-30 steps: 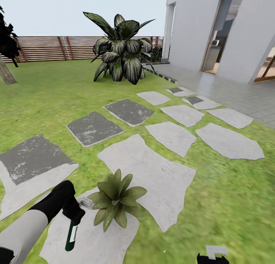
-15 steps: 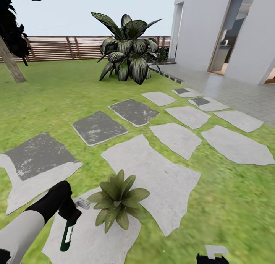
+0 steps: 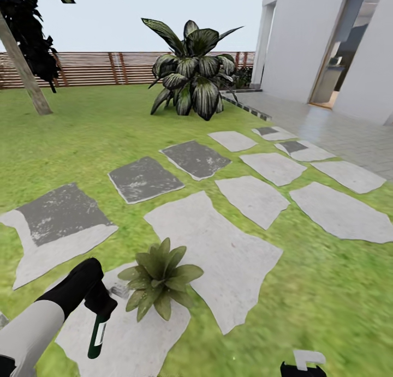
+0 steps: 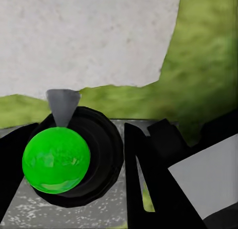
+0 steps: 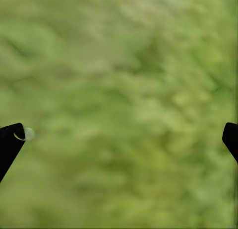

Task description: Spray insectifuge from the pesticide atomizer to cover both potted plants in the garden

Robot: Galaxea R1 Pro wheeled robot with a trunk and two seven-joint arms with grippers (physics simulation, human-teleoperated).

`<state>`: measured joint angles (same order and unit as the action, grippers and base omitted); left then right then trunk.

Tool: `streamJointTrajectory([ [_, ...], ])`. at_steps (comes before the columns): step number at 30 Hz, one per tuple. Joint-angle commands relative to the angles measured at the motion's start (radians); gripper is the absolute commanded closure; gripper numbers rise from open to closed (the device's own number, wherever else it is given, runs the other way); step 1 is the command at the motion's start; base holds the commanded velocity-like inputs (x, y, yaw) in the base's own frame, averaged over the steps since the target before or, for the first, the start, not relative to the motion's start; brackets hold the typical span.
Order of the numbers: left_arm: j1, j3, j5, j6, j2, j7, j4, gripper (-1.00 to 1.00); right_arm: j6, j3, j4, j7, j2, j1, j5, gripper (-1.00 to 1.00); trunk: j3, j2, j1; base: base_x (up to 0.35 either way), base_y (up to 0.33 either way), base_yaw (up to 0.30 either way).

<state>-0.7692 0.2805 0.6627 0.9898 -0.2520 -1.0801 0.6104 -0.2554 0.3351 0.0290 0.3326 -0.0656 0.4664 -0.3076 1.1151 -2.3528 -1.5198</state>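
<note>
My left gripper (image 3: 101, 310) sits at the lower left of the head view, shut on the pesticide atomizer (image 3: 97, 336), whose dark green, white-labelled body hangs down over a stepping stone (image 3: 136, 339). From the left wrist view I see its black cap with a bright green spot (image 4: 56, 160) and a grey nozzle, with a black finger (image 4: 148, 187) beside it. One potted plant (image 3: 158, 279), a green rosette, stands on that stone just right of the atomizer. The second potted plant is out of view. My right gripper (image 3: 303, 366) (image 5: 119, 139) hangs open over grass.
Grey stepping stones (image 3: 218, 246) cross the lawn toward the paved terrace (image 3: 338, 131) and white house on the right. A huge dark white-streaked bush (image 3: 192, 74) stands ahead, with a tree trunk (image 3: 24, 71) at far left and a brown slatted fence (image 3: 98, 69) behind. A small grey part of my left gripper shows by the plant.
The whole view has swung left, so the bush and stones sit further right and the tree trunk has come further in. The left arm still holds the atomizer beside the plant.
</note>
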Motion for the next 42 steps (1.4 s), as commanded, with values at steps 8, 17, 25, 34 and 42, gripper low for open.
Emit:
streamJointTrajectory([
  [8,-0.001,0.002,0.009,0.006,0.000,-0.011,0.002,1.00,-0.004,0.009,-0.001,0.000,-0.003,0.000,-0.004,-1.00,0.001,0.000,0.000,0.049,-0.275,0.162],
  [17,-0.001,-0.053,0.009,0.007,-0.005,-0.012,0.002,1.00,-0.005,0.010,0.002,0.000,-0.001,0.000,-0.005,-1.00,0.001,0.000,0.000,-0.095,-0.252,0.002],
  [25,-0.001,-0.149,0.020,-0.001,0.001,-0.011,-0.002,1.00,-0.004,0.010,0.002,0.001,0.001,0.000,-0.005,-1.00,0.001,0.000,0.000,0.118,-0.124,0.127],
  [34,-0.001,-0.147,0.092,-0.002,0.002,-0.014,0.002,1.00,-0.004,0.010,0.001,0.001,0.005,0.000,-0.006,-1.00,0.001,0.000,0.000,0.002,-0.001,0.276],
  [42,-0.017,-0.129,0.095,0.004,0.023,-0.031,0.005,1.00,-0.004,0.008,0.002,0.003,0.004,0.000,-0.007,-1.00,0.001,0.000,0.000,0.034,-0.055,0.233],
])
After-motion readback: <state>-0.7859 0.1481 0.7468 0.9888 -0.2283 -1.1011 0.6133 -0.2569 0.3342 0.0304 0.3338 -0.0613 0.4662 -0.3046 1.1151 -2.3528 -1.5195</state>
